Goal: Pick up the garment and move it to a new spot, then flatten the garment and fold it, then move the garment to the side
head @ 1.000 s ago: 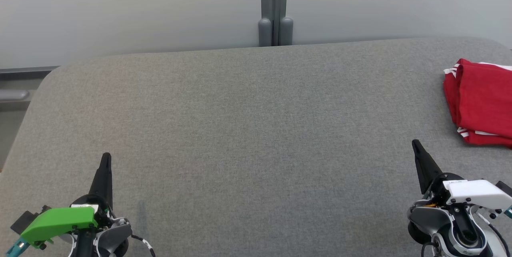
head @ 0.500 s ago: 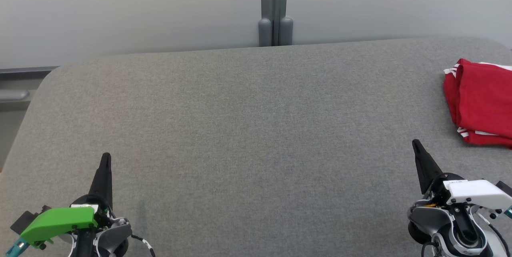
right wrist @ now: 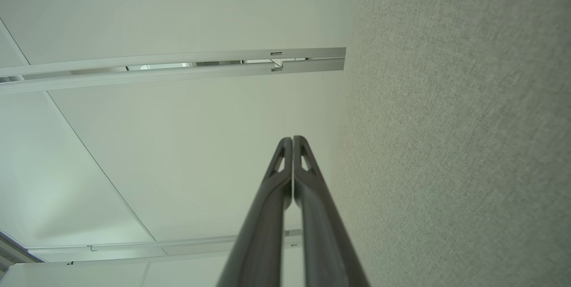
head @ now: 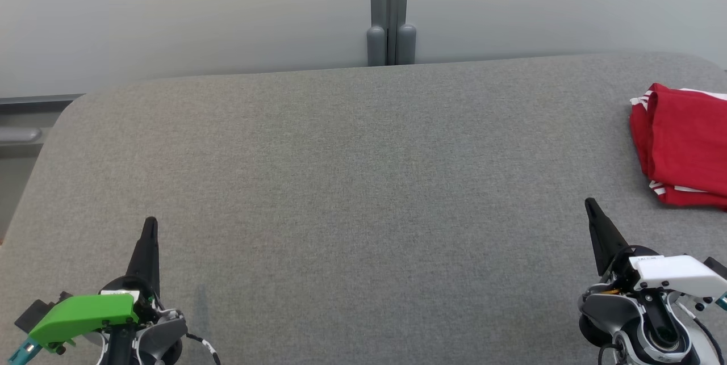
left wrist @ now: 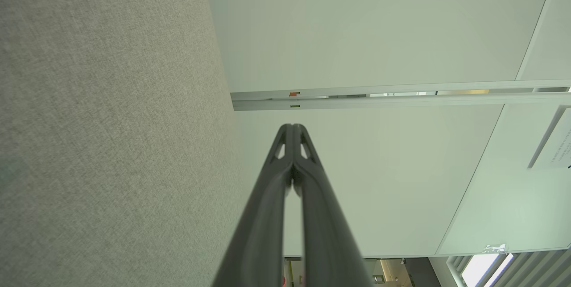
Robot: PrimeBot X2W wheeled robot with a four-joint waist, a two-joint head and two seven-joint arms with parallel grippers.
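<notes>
Garment (head: 684,143): red cloth with white stripes along its edges, folded into a flat bundle. It lies on the table (head: 363,183) at the far right side, and part of it runs past the picture's right edge. Nothing touches it.

Table: grey fabric top with rounded far corners.

Left gripper (head: 150,227): green housing, over the table's near left part. Both dark fingers (left wrist: 312,197) are pressed together at the tips, with nothing between them.

Right gripper (head: 590,204): white housing, over the table's near right part, closer to the table's near edge than the garment and apart from it. Its fingers (right wrist: 312,202) meet at the tips and hold nothing.

Post (head: 389,13): grey, upright, behind the middle of the table's far edge, between two pale wall panels.
</notes>
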